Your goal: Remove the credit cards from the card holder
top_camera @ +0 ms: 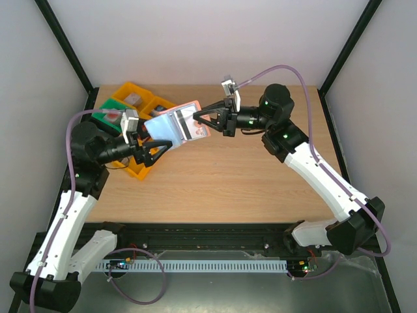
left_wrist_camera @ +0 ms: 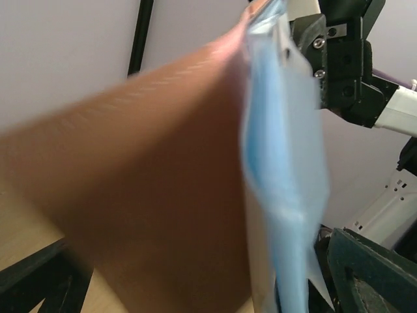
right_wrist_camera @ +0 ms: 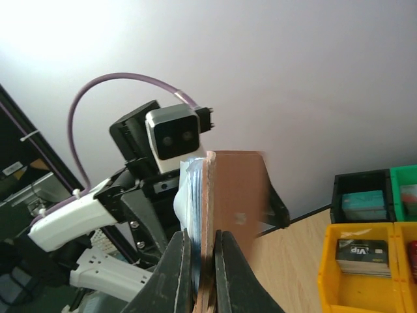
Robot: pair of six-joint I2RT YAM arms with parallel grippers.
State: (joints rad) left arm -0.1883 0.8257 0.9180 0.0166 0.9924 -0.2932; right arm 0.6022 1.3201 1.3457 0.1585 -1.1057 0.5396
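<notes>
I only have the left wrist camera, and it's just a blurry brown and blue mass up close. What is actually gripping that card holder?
Observer: The right gripper. Its own wrist view shows the jaws shut on the card holder at its side edge.
Operator: Is it lying on the table?
Observer: No. The right wrist view shows it held upright, above the table.
Operator: Where are the cards?
Observer: The top view shows a white card with a black stripe in the holder, on the side facing the right arm.
Operator: And my own jaws?
Observer: In the top view the left gripper is open at the holder's near-left corner.
</notes>
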